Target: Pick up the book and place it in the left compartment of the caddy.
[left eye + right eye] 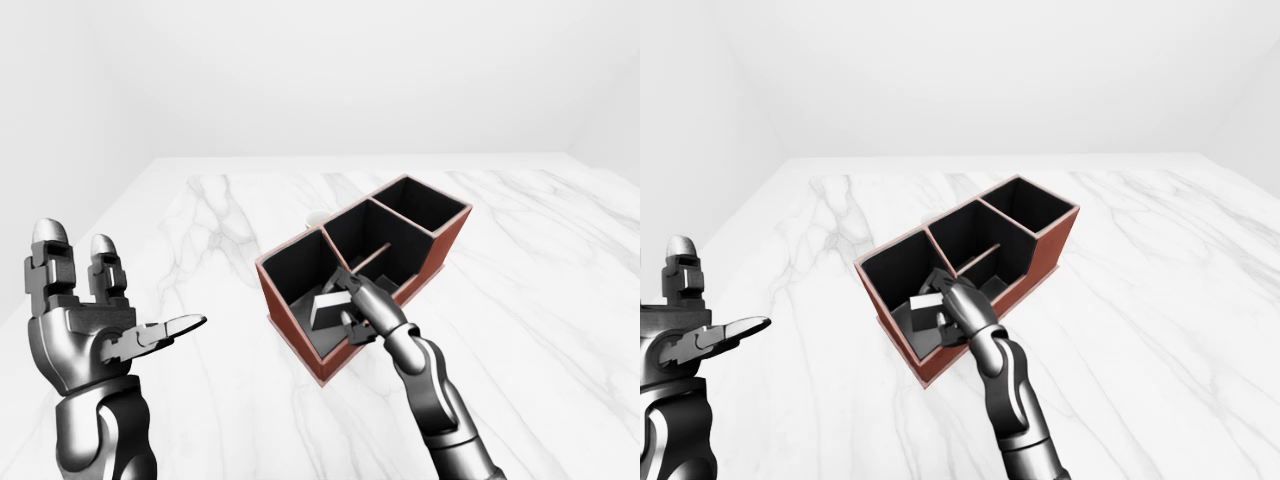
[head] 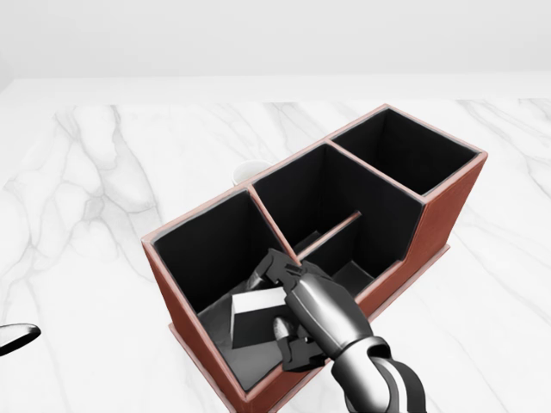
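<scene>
On the marble table [image 2: 103, 198] stands the red-brown caddy [image 2: 443, 215]. Inside its left compartment [image 2: 207, 249], the right hand [image 2: 297, 314] closes its fingers around the white book [image 2: 254, 314], held tilted low within. At the left-eye view's left, the left hand [image 1: 85, 320] is raised, fingers spread.

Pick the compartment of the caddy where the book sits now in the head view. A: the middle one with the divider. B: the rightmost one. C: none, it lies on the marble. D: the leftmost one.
D: the right robot hand holds the book low inside the leftmost compartment of the caddy.
</scene>
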